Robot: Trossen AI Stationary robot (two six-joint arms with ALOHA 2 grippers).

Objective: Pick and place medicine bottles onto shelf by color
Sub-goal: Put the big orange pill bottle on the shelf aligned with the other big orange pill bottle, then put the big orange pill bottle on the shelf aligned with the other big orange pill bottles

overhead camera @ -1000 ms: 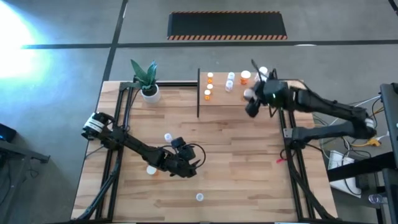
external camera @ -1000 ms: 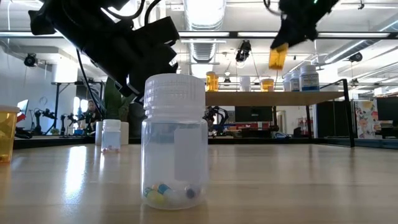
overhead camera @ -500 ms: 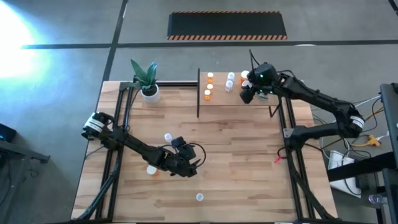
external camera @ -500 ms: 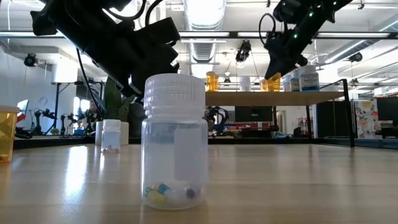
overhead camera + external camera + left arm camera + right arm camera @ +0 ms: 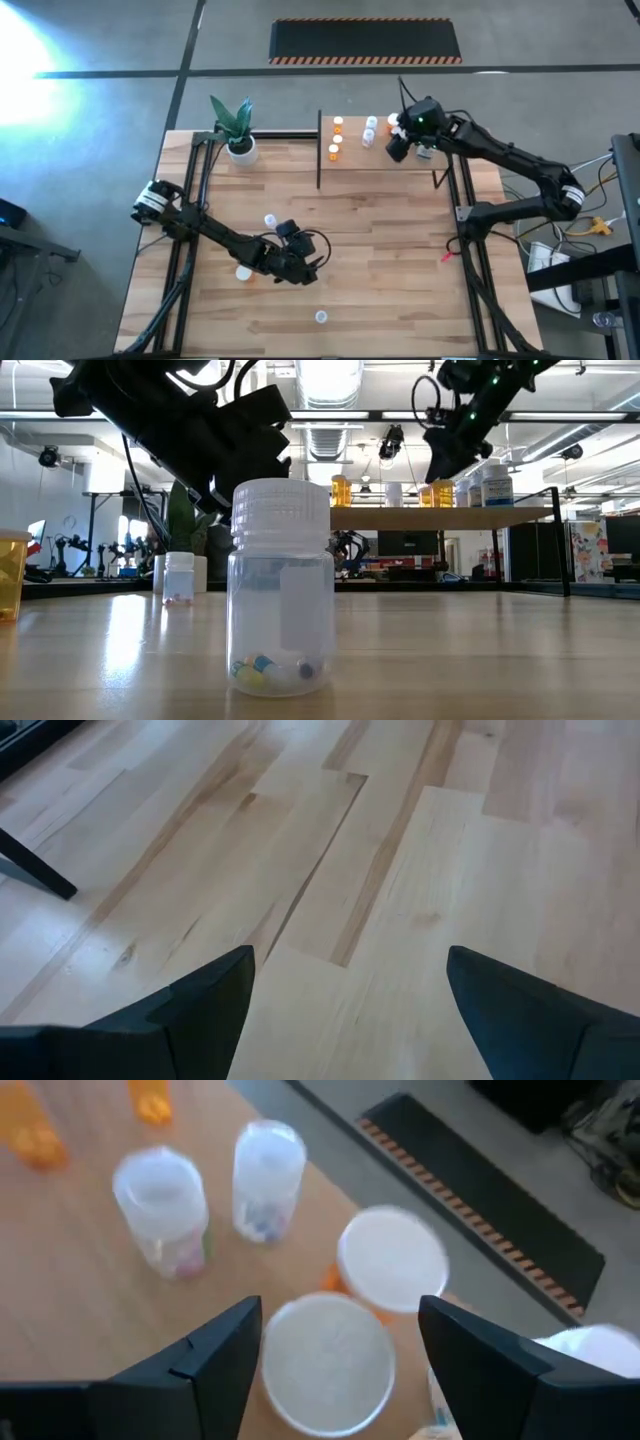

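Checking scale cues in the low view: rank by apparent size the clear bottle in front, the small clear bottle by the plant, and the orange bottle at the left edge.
1. Front clear bottle, by far the largest, though nearness to the camera inflates it.
2. Orange bottle: cut off by the frame, so unsure.
3. Small clear bottle: smallest, but farther back.

The floor [image 5: 100,100] around the table is gray, and a black mat [image 5: 365,41] with striped edges lies on it. Bright lamps [image 5: 330,380] shine from the ceiling.
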